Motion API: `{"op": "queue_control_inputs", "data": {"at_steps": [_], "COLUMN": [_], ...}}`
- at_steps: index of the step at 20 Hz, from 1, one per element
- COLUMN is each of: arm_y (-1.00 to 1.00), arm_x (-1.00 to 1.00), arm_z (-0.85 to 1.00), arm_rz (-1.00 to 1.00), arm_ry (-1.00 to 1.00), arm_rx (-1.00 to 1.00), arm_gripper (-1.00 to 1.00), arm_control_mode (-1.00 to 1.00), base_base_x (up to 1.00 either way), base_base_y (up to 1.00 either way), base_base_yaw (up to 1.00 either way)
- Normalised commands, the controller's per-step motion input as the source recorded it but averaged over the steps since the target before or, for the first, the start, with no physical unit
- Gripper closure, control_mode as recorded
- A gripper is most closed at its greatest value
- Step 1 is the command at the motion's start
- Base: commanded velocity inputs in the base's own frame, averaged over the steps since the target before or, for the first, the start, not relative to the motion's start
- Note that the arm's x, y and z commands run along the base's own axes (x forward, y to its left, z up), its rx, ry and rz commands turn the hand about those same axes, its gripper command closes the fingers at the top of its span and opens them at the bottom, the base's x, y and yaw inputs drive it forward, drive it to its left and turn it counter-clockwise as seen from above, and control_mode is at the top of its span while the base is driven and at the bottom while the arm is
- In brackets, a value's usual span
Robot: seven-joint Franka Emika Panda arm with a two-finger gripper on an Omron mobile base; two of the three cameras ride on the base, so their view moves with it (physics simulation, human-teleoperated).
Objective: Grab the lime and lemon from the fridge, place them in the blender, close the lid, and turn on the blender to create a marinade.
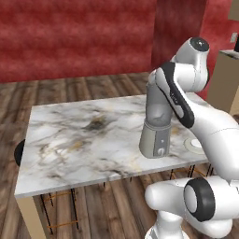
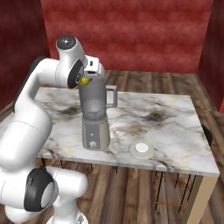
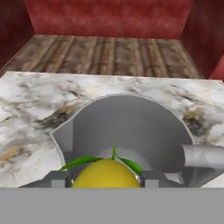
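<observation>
1. Yellow lemon (image 3: 106, 174) with green leaves sits pinched between the fingers of my tool (image 3: 106, 180); in the right base view the lemon (image 2: 84, 81) shows as a small yellow spot at my hand.
2. My tool (image 2: 85, 81) hangs right over the open mouth of the blender (image 2: 95, 114), so the lemon is above the jar's rim, not yet inside.
3. Looking along my tool, the smoky jar opens directly beneath the lemon, with its handle sticking out to the right in that view and its spout to the left.
4. Below my tool the blender's grey base (image 1: 155, 141) stands upright on the marble desk (image 1: 74, 140), its small round knob facing my base.
5. The white lid (image 2: 141, 149) lies flat on the desk, near the blender's base and apart from it, lower than my tool and off to the handle's side.
6. Beyond my tool the desk gives way to wood plank floor (image 3: 109, 52) and a red wall (image 2: 131, 30).
</observation>
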Motion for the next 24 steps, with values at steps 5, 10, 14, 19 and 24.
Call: {"op": "queue_control_inputs", "data": {"at_steps": [5,10,14,19,24], "arm_y": [0.0,0.0,-0.04,-0.2,-0.18], "arm_x": [0.03,0.04,0.11,0.63,0.56], "arm_z": [-0.55,-0.45,-0.34,0.08,0.23], "arm_rz": [0.0,0.0,0.0,0.0,0.01], "arm_ry": [0.0,0.0,0.0,0.02,0.07], "arm_rx": [0.0,0.0,0.0,0.01,0.03], "arm_gripper": [1.0,1.0,1.0,1.0,1.0], "arm_control_mode": [-1.0,-1.0,-1.0,-1.0,-1.0], "base_base_x": [0.0,0.0,0.0,0.0,0.0], "base_base_y": [0.0,0.0,0.0,0.0,0.0], "base_base_yaw": [0.0,0.0,0.0,0.0,0.0]}}
